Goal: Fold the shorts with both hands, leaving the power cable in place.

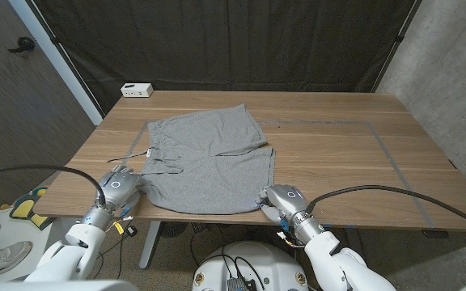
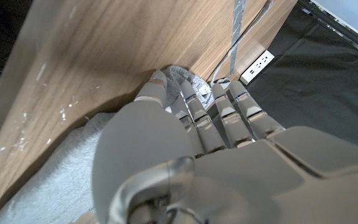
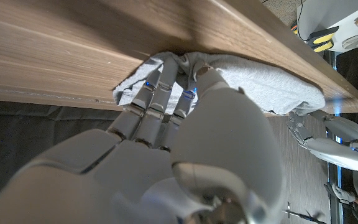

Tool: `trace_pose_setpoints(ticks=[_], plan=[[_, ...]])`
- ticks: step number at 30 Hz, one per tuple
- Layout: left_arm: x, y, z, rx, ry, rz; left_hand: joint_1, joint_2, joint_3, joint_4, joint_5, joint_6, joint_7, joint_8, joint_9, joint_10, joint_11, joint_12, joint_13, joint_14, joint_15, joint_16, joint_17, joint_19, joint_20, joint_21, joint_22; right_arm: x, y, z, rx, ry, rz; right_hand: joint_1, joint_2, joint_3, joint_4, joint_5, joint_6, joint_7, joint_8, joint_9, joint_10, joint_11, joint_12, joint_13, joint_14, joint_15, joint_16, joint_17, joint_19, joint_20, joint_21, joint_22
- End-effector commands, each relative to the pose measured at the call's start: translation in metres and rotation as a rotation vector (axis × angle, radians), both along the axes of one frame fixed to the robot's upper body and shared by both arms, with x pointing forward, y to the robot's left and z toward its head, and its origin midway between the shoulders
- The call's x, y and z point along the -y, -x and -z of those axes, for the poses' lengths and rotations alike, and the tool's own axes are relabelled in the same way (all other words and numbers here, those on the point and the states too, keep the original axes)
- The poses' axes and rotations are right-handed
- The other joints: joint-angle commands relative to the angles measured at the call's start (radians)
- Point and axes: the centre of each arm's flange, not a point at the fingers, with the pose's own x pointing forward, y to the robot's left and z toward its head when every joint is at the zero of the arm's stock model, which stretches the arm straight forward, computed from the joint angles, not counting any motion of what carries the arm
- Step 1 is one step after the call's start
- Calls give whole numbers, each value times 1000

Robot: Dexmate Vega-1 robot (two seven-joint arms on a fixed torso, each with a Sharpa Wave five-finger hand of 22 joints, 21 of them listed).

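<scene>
- Head view: we see the grey cotton shorts (image 1: 205, 162) spread flat on the brown wooden table (image 1: 338, 153), waistband toward the robot's left. The left hand (image 1: 120, 187) sits at the near waistband corner, the right hand (image 1: 284, 200) at the near leg-hem corner. We judge uneven lifting could skew the fold. A white power strip (image 1: 137, 90) stands well apart at the far corner; grey tape lines (image 1: 395, 166) obstruct nothing.
- Left wrist view: the fingers (image 2: 194, 106) press into bunched cloth; they are closed on it. A slip is possible.
- Right wrist view: fingers (image 3: 157, 90) and thumb pinch the hem.
</scene>
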Motion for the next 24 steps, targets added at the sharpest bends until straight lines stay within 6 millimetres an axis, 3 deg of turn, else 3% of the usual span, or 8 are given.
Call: trace_pose_setpoints(ticks=[1, 5, 8, 11, 13, 14, 16, 24], plan=[[1, 2, -8, 11, 9, -14, -6, 7, 47, 41, 10, 33, 26, 52, 80, -11, 0, -5, 6, -12, -153, -4, 2, -1, 0, 5, 5, 10, 6, -5, -56, 61, 53, -12, -46, -25, 2, 5, -214, -27, -41, -3, -83, -1, -41, -7, -53, -155, -36, 9, -17, 14, 6, 0], [1, 0, -10, 7, 13, -8, -2, 4, 53, 41, 13, 35, 25, 60, 87, -10, 3, -5, 9, -11, -152, -5, 2, -2, -2, 7, 5, 8, -2, 2, -78, 58, 41, -22, -63, -47, 6, 12, -299, -90, -34, -4, -118, -13, -54, -4, -64, -155, -28, 21, -37, 11, 3, -2], [1, -1, -11, 11, 13, -2, -1, 2, 57, 41, 15, 34, 21, 65, 92, -10, 5, -6, 10, -11, -151, -5, 2, -2, -3, 8, 5, 8, -6, 8, -85, 71, 36, -25, -68, -56, 8, 14, -310, -92, -28, -4, -129, -14, -58, -2, -73, -156, -26, 22, -43, 12, 3, -2], [1, -1, -12, 13, 15, -2, -1, 0, 59, 42, 16, 33, 26, 70, 97, -11, 7, -6, 12, -11, -151, -6, 2, -3, -3, 10, 6, 11, -9, 13, -62, 20, 14, -19, -57, -66, 10, 20, -220, -88, 9, -5, -105, -21, -46, 3, -74, -158, -15, 23, -48, 8, 5, -2], [1, -1, -13, 11, 16, -4, -1, -1, 61, 43, 17, 32, 23, 73, 100, -9, 7, -6, 13, -11, -152, -6, 3, -3, -4, 11, 6, 10, -9, 14, -12, 29, 23, -15, -30, -69, 17, 24, -53, -47, 59, 0, -47, -14, -20, 6, -52, -159, -5, 22, -41, 7, 14, -4], [1, -1, -13, 13, 14, -4, -1, -2, 61, 44, 17, 32, 24, 75, 101, -9, 5, -6, 13, -10, -152, -6, 3, -3, -5, 11, 6, 11, -9, 13, -12, -23, -3, -11, -23, -69, 16, 24, -12, -30, 67, -2, -27, -8, -10, 7, -40, -158, -3, 21, -41, 7, 16, -4], [1, -1, -14, 14, 12, -6, -2, -2, 63, 44, 17, 31, 24, 77, 104, -8, 4, -6, 14, -10, -152, -6, 3, -3, -5, 12, 6, 10, -6, 10, 36, -23, -6, -12, 29, -60, 29, 14, 214, 56, 128, 3, 53, 4, 28, 13, 3, -157, 2, 27, -25, 0, 33, -4], [-1, 0, -18, 47, 32, 1, -2, -6, 68, 47, 19, 29, 26, 88, 114, -6, 5, -6, 17, -9, -153, -6, 4, -4, -5, 16, 5, 17, -6, -4, 85, -185, -57, -6, 41, -52, 29, 7, 255, 73, 131, 2, 91, -2, 44, 13, 27, -157, -1, 30, -16, -2, 43, -4]])
